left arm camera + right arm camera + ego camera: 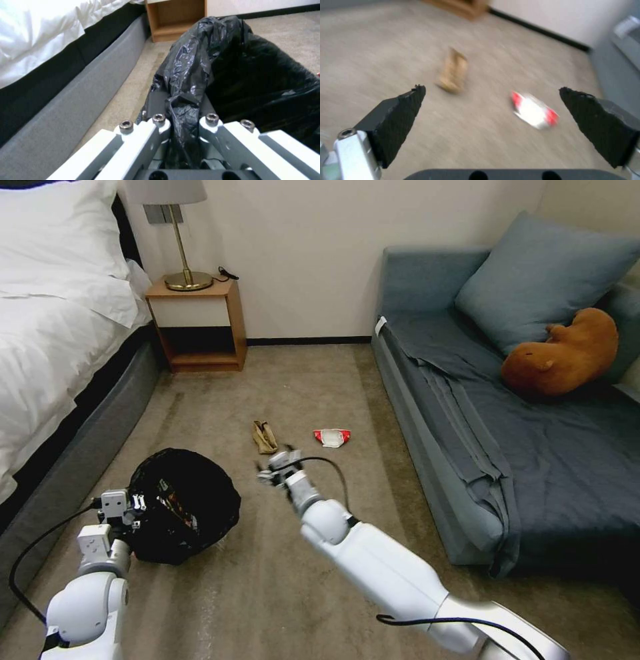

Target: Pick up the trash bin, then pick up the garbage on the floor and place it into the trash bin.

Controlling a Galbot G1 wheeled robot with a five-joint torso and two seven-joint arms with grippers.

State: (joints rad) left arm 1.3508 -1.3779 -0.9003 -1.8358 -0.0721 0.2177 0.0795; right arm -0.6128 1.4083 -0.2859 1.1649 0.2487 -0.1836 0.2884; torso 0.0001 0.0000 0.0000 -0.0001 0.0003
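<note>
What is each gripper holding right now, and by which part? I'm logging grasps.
The left gripper pinches the round black-bagged trash bin by its bag-covered rim. The right gripper, jaws open, holds nothing.

A beige carpet (300, 380) runs to a plain pale wall (300, 247) with a dark baseboard (307, 341). A white-sheeted bed (47, 327) lines the left, a wooden nightstand (197, 323) carries a brass lamp (180, 240), and a blue-grey sofa (507, 433) holds a cushion (540, 280) and a brown plush animal (563, 355)
</note>
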